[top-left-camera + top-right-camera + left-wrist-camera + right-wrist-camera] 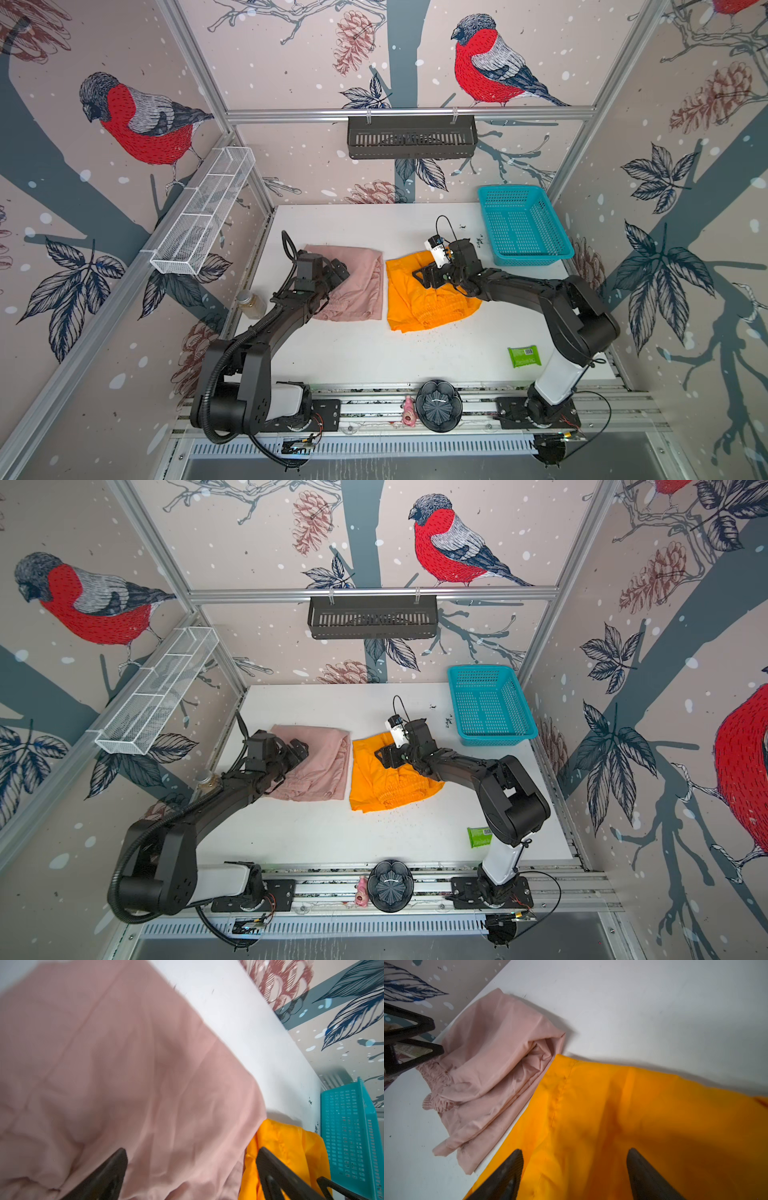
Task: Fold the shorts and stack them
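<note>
Two pairs of shorts lie side by side on the white table, both folded over. The dusty pink shorts are on the left, their gathered waistband toward the front. The bright orange shorts are just to their right, rumpled along the front. My left gripper hovers open over the pink fabric's left part. Over the orange shorts' far half my right gripper stands open, nothing pinched between its fingers.
A teal basket stands at the back right corner. A small jar sits by the left edge, a green packet at the front right. A black bowl and a pink figurine rest on the front rail.
</note>
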`<move>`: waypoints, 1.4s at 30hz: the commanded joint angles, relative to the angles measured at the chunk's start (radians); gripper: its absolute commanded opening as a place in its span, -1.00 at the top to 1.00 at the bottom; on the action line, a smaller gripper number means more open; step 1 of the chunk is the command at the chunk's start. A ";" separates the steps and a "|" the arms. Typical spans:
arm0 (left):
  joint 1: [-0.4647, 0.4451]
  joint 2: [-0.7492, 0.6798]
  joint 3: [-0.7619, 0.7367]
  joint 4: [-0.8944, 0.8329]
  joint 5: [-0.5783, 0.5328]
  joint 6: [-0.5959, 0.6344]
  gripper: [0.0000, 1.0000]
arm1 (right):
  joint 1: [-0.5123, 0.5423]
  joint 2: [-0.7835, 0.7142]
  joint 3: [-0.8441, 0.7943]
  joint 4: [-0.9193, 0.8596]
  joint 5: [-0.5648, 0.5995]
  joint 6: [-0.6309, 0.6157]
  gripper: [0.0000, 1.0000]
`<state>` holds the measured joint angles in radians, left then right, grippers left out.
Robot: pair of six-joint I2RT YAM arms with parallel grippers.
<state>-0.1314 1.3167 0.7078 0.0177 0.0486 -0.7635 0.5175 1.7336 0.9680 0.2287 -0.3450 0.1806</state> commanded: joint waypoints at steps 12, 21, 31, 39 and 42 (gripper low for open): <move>-0.268 0.179 0.188 -0.134 0.170 0.093 -0.94 | -0.272 -0.109 0.020 -0.395 0.015 -0.042 -0.75; -0.338 0.337 0.193 0.046 0.246 0.043 -0.93 | -0.298 -0.008 -0.005 -0.311 -0.021 -0.002 -0.78; -0.382 0.445 0.235 0.041 0.231 0.042 -0.93 | -0.307 0.091 -0.003 -0.261 -0.045 0.011 -0.73; -0.393 0.487 0.239 0.048 0.253 0.033 -0.83 | -0.314 0.068 -0.040 -0.236 -0.127 0.024 -0.23; -0.396 0.496 0.237 0.063 0.262 0.030 -0.74 | -0.315 0.040 -0.068 -0.219 -0.156 0.037 -0.02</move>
<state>-0.5220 1.8011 0.9447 0.0914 0.2924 -0.7181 0.2035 1.7920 0.9142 0.0074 -0.4519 0.2031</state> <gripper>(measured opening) 0.874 0.521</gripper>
